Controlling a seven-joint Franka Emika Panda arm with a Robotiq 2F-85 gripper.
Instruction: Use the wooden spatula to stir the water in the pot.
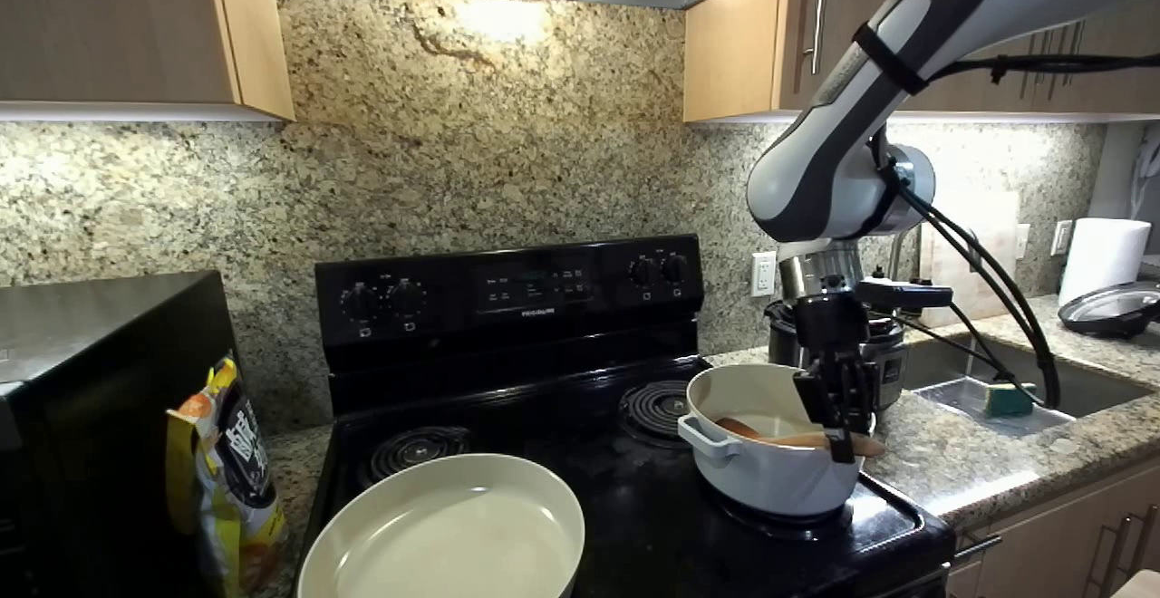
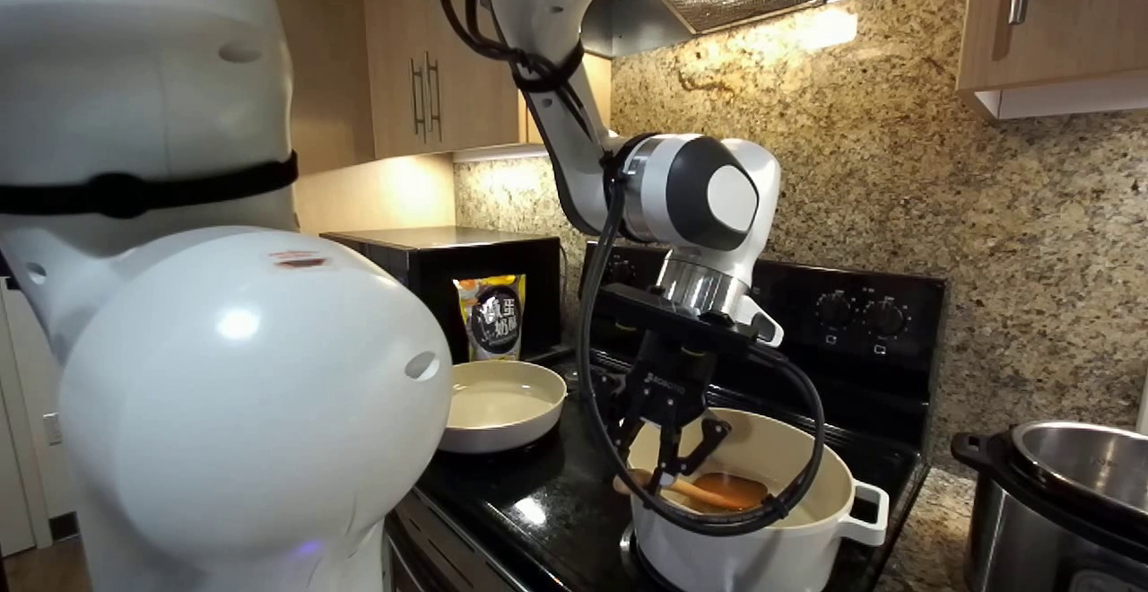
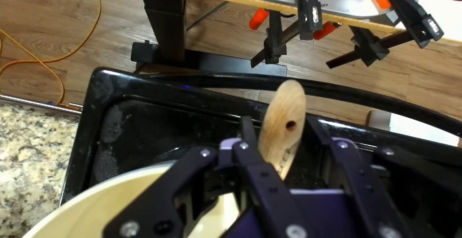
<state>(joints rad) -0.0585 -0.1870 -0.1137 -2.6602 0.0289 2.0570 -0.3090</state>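
Step in hand, as judged: seizing the wooden spatula (image 1: pixel 793 440), with stirring not yet begun. In both exterior views its head lies inside the pot (image 1: pixel 770 489) and its handle slopes out over the rim. In the wrist view the pincer (image 3: pixel 283 131) has one finger on either side of that handle, close up; whether both bear on it cannot be told. The next move calls for a sure grip, then a slow sweep of the head, clear of the wall.

Materials, left to right: a printed bag (image 1: pixel 240 462), glossy and standing; a shallow round pan (image 1: pixel 462 535), cream and smooth; a stove (image 1: pixel 634 507), black and shiny; the pot, squat, white outside, cream to tan within; the spatula, slim and pale-grained, its rounded end pierced by a single hole — the head reads darker, possibly wet; a cylindrical cooker (image 1: pixel 893 369), steel-sided; a surface (image 1: pixel 942 462) of speckled stone, polished.
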